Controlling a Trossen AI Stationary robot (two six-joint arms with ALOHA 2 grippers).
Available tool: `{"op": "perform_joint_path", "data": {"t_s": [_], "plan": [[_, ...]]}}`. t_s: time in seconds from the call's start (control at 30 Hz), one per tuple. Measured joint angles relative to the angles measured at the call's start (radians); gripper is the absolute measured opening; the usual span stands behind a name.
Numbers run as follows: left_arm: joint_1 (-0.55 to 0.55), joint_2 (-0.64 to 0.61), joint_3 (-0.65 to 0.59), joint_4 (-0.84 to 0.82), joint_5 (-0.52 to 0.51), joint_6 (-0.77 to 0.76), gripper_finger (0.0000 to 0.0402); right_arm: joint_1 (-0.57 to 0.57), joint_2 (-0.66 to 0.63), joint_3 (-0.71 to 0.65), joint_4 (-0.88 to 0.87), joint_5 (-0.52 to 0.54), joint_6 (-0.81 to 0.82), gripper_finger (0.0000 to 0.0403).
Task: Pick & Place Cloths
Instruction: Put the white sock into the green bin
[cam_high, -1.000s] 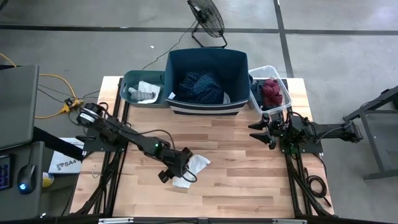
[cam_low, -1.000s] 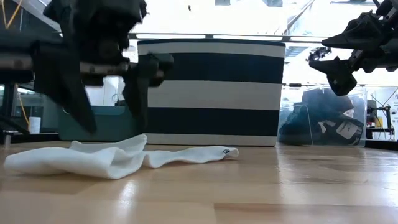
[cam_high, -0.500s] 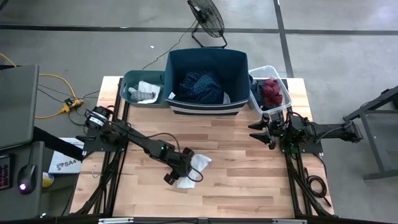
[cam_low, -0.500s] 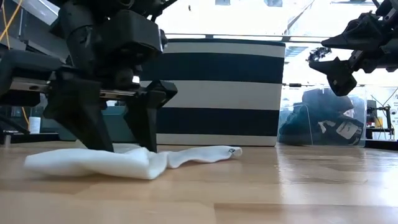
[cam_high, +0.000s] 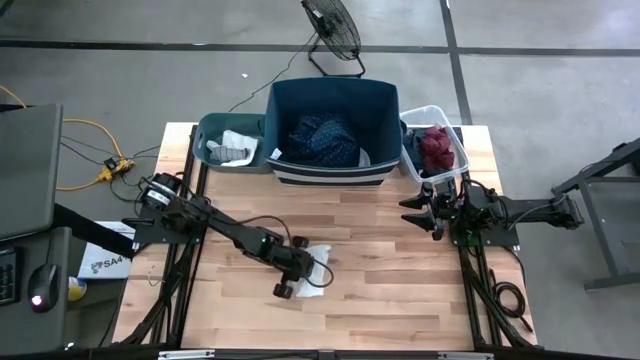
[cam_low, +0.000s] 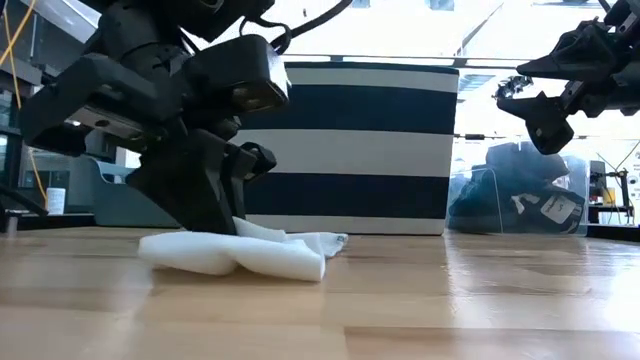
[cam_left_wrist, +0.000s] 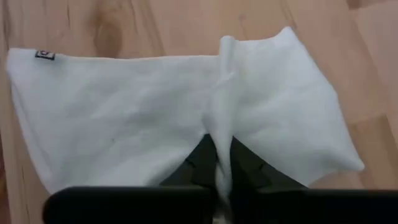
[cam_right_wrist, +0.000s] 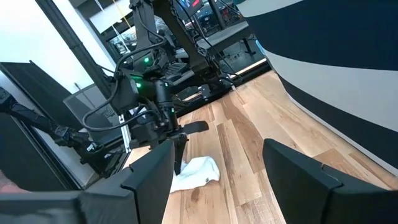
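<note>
A white sock (cam_high: 312, 268) lies flat on the wooden table at its middle near part; it also shows in the low view (cam_low: 245, 252) and the left wrist view (cam_left_wrist: 124, 106). My left gripper (cam_high: 300, 272) is down on it, shut on a raised fold. My right gripper (cam_high: 420, 212) hangs open and empty above the table's right side, near the clear bin (cam_high: 452, 135). Navy dotted cloth (cam_high: 322, 138) lies in the navy bin, maroon cloth (cam_high: 435, 146) in the clear bin, pale cloth (cam_high: 232, 148) in the teal bin. My left gripper pinches a raised fold (cam_left_wrist: 221, 143) at the middle of the white sock between its two fingers (cam_left_wrist: 200, 163). The fingers come from above, slanting down. The sock's two ends lie spread on the table on either side of the fold.
Three bins stand along the far edge: teal (cam_high: 208, 140), navy with white stripes (cam_high: 335, 172) and clear. In the low view the striped bin (cam_low: 350, 150) stands right behind the sock. A fan (cam_high: 332, 30) stands on the floor beyond the table.
My left gripper has gone down onto the sock and a little toward the table's right and near edges, then shut on it. The sock, stretched out long before, is bunched up into a shorter heap with a ridge raised between the fingers.
</note>
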Motion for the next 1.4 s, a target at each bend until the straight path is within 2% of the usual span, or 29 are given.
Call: {"op": "perform_joint_path", "data": {"t_s": [0.17,0.3,0.5,0.63,0.93,1.07,1.2,1.4], "plan": [[0.0,-0.062,0.018,-0.074,0.0,-0.093,0.0008,0.0,0.0,0.0,0.0,0.0,0.0,0.0237],[0.0,-0.154,0.083,-0.295,-0.078,-0.19,0.0005,0.0,0.0,0.0,0.0,0.0,0.0,0.0237],[0.0,-0.315,0.262,-0.616,-0.226,-0.335,0.0003,0.0,0.0,0.0,0.0,0.0,0.0,0.0237],[0.0,-0.376,0.411,-0.805,-0.374,-0.453,0.0003,0.0,0.0,0.0,0.0,0.0,0.0,0.0237],[0.024,-0.4,0.774,-1.252,-0.818,-0.712,0.0002,0.0,0.004,0.0,0.0,0.0,0.0,0.0237],[0.104,-0.401,0.881,-1.365,-0.915,-0.731,0.0002,0.0,0.006,0.0,0.0,0.0,0.0,0.0237],[0.233,-0.401,0.965,-1.445,-0.996,-0.686,0.0002,0.0,0.006,0.0,0.0,0.0,0.0,0.0237],[0.492,-0.401,1.009,-1.464,-0.989,-0.533,0.0002,0.0,0.006,0.0,0.0,0.0,0.0,0.0237]]}}
